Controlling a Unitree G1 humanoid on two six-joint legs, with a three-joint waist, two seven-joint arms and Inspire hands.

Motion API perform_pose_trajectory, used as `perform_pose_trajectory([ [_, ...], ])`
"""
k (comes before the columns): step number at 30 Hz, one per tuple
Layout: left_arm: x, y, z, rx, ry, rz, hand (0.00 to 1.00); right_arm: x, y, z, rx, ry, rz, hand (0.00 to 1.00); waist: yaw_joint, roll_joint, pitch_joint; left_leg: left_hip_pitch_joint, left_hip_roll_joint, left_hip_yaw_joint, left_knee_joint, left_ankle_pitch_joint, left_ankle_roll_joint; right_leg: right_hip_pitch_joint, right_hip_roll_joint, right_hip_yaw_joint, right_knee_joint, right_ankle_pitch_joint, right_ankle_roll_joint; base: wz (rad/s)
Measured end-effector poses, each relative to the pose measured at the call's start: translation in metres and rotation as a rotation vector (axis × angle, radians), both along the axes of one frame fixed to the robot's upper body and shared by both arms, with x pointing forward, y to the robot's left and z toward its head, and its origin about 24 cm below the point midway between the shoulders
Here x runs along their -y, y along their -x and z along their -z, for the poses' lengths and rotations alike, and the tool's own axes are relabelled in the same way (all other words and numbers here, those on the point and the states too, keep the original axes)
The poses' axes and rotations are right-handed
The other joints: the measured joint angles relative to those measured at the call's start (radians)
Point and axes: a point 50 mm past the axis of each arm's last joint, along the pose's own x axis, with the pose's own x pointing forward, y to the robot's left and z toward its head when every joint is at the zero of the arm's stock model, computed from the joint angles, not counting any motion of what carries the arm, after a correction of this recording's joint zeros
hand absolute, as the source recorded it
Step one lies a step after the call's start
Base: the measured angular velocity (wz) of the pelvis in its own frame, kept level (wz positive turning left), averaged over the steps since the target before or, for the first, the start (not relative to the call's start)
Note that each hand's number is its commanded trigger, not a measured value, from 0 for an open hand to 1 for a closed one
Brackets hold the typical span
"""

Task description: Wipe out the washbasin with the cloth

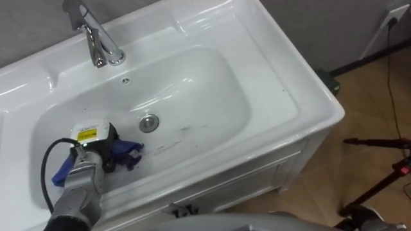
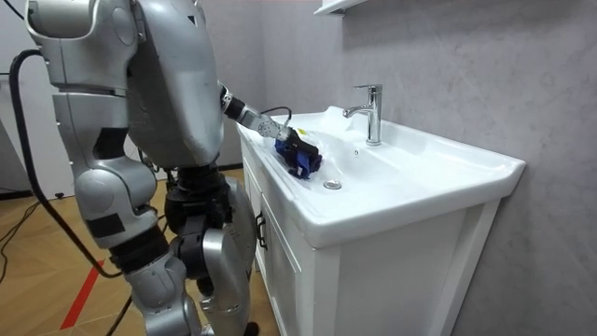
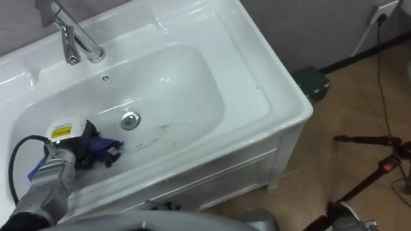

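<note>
White basin [image 1: 282,83], one, with one tap [image 1: 97,43] and one drain [image 1: 149,122]; left hand [image 1: 97,145] clutches one blue cloth [image 1: 130,151] inside.

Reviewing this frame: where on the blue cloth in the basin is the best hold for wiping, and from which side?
Grip the bunched middle of the blue cloth, from above on the robot's side of the basin. It lies crumpled on the bowl floor left of the drain, loose ends spilling either side; the left hand seems closed there.
</note>
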Motion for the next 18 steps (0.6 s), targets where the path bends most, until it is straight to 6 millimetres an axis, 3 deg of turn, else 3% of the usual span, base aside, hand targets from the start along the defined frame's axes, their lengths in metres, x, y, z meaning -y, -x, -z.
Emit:
perform_pose_trajectory([
  [4, -0.002, 0.001, 0.000, -0.002, -0.015, 0.003, 1.00, 0.006, -0.002, -0.003, 0.029, 0.010, 0.010, 0.00, 0.011, 0.002, -0.0009, 0.002, 0.001, -0.001, -0.003, 0.002, -0.003, 0.000, 0.001, -0.011, -0.002, -0.001, -0.001, -0.02],
  [8, -0.007, 0.002, -0.001, 0.002, -0.033, -0.010, 1.00, 0.007, -0.007, -0.007, 0.057, 0.022, -0.029, 0.00, 0.032, 0.002, -0.0014, -0.009, 0.007, -0.012, 0.000, 0.003, -0.005, 0.006, -0.001, -0.062, -0.015, 0.001, -0.004, -0.01],
  [18, -0.011, 0.004, -0.002, 0.001, -0.047, -0.018, 1.00, 0.006, -0.010, -0.007, 0.079, 0.013, -0.033, 0.00, 0.037, -0.003, -0.0039, -0.012, 0.009, -0.036, -0.002, 0.010, -0.015, 0.022, -0.009, -0.133, -0.012, -0.001, -0.007, 0.05],
])
